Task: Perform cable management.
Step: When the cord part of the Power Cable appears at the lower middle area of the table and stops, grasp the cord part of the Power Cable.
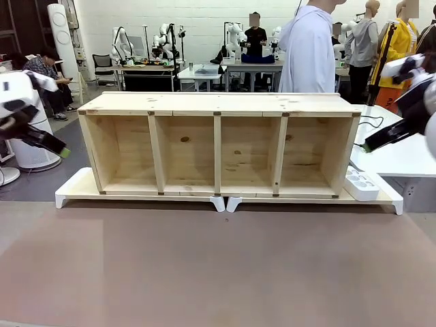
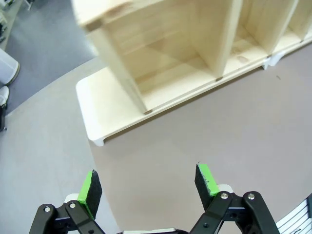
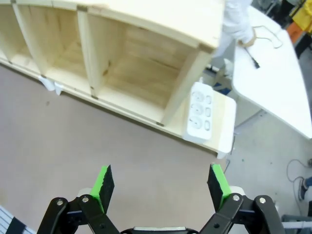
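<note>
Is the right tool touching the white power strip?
Apart. The right wrist view shows the right tool open, with bare brown tabletop between it and the power strip beside the wooden shelf.

In front of me a brown matte tabletop (image 1: 218,272) carries two low white footed boards (image 1: 73,189) set end to end. Across them sits a pale wooden four-bay shelf unit (image 1: 218,103); a white rectangular power strip (image 1: 362,184) lies on the right board, just beside it.
</note>
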### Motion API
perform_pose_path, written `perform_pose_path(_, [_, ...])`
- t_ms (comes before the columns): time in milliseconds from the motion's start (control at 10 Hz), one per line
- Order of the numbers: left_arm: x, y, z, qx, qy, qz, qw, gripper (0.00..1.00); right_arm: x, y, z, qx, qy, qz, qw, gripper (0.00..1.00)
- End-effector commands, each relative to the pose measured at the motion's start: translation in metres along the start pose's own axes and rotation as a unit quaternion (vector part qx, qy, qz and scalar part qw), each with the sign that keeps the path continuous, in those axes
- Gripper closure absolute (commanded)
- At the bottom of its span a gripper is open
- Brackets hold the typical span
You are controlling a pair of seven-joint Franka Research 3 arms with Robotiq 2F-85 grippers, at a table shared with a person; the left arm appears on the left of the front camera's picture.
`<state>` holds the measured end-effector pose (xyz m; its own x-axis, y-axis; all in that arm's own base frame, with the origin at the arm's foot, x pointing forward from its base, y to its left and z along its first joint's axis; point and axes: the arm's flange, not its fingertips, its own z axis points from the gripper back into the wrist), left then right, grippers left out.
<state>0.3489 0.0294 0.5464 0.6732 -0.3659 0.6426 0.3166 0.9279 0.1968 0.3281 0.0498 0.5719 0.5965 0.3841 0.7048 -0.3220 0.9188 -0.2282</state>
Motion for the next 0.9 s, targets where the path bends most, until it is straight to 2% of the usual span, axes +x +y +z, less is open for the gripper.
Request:
perform_pose_path(0, [-0.117,-0.029,0.001,0.0,-0.016,0.017,1.0,0.0,-0.1,0.03,0.018,-0.021,-0.006,-0.024,0.999,0.0])
perform_pose_path(200, [-0.131,-0.028,0.004,-0.001,-0.029,0.028,0.999,0.0,-0.108,0.038,0.021,-0.019,-0.005,-0.031,0.999,0.0])
perform_pose_path(400, [-0.126,-0.037,-0.002,-0.007,-0.061,0.016,0.998,0.0,-0.108,0.048,0.013,0.004,-0.007,-0.045,0.999,0.0])
perform_pose_path(500, [-0.02,0.037,0.025,0.001,-0.022,0.038,0.999,0.0,-0.003,0.001,0.042,-0.014,-0.007,-0.026,1.0,0.0])
perform_pose_path(800, [-0.02,0.037,0.025,0.001,-0.022,0.038,0.999,0.0,-0.003,0.001,0.042,-0.014,-0.007,-0.026,1.0,0.0])
